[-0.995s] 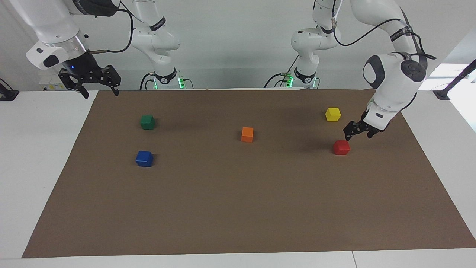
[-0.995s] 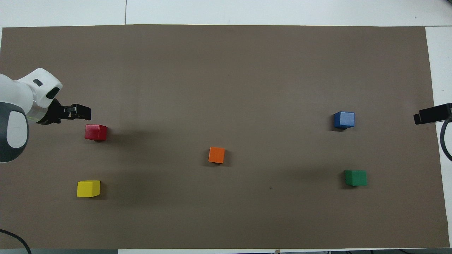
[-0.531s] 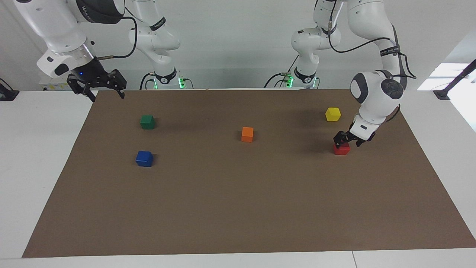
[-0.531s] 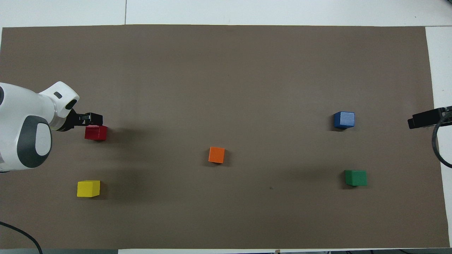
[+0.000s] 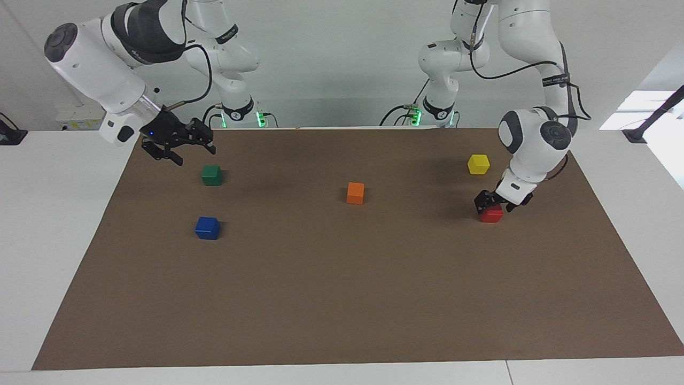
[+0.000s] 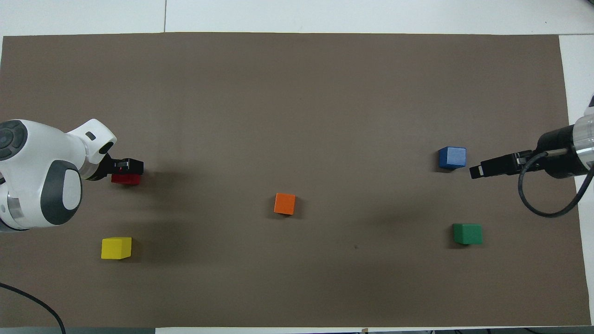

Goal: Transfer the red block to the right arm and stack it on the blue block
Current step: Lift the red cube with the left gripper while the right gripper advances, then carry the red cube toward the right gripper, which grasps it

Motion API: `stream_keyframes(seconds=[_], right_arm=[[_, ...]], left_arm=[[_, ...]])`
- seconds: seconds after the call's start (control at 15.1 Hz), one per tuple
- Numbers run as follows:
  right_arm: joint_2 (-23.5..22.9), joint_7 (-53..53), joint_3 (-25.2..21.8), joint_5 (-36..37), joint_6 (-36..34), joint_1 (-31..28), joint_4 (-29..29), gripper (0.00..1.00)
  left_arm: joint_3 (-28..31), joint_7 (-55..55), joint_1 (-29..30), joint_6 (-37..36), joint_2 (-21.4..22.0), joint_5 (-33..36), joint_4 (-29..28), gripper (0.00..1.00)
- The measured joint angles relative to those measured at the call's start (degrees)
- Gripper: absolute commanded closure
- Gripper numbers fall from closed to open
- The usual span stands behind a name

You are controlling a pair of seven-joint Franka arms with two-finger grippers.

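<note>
Brown mat [image 5: 342, 299] covers the table; five cubes on it. Right arm [image 5: 101, 59] is raised over the mat edge near the blue cube; right gripper [image 5: 179, 149] spread, holding nothing. Left gripper [image 5: 494, 202] is low on the red block [image 5: 491, 214], at the left arm's end of the mat, fingers straddling it; not clenched yet. Blue block [image 5: 207, 228] sits at the right arm's end.

Judgement: grasp step. Centre the fingers on opposite faces, seat low, close squarely, and lift straight so a face stays free for the handover.

bright even light, soft shadows on mat [image 5: 342, 299], sharp focus
</note>
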State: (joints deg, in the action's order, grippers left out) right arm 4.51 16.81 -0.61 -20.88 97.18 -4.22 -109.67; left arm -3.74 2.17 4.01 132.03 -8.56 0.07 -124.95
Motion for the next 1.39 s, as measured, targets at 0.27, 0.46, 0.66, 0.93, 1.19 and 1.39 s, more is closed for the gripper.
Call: stream_keyframes(seconds=[0.27, 0.46, 0.66, 0.93, 1.19, 1.39], right_arm=[[-4.02, 9.72, -0.24, -12.86, 1.78, -2.61, -3.44, 0.00], [-6.81, 16.16, -0.41, -23.11, 1.81, -3.42, -5.88, 0.00], [-8.48, 22.12, -0.25, -32.11, 1.64, -3.37, -8.15, 0.00], [-9.99, 26.74, 0.08, -44.73, -2.00, -2.75, -10.09, 0.00], [-15.07, 34.23, 0.14, -53.58, -11.07, -2.70, -10.91, 0.00], [-19.42, 39.90, 0.31, -58.67, -19.01, -1.19, -11.02, 0.00]], left_arm=[[-0.12, 0.05, -0.04, 0.04, -1.85, 0.00, 0.21, 1.00], [0.11, -0.32, 0.08, -9.93, -1.81, -0.05, 5.36, 1.00], [-0.09, -5.41, 0.01, -24.84, -1.05, -3.61, 14.61, 1.00], [-0.81, -21.40, -0.15, -40.66, 1.45, -17.11, 23.37, 1.00], [-1.51, -42.07, -0.59, -41.92, 6.17, -32.34, 24.09, 1.00], [-6.16, -57.24, -0.72, -39.91, 8.13, -35.83, 24.06, 1.00]])
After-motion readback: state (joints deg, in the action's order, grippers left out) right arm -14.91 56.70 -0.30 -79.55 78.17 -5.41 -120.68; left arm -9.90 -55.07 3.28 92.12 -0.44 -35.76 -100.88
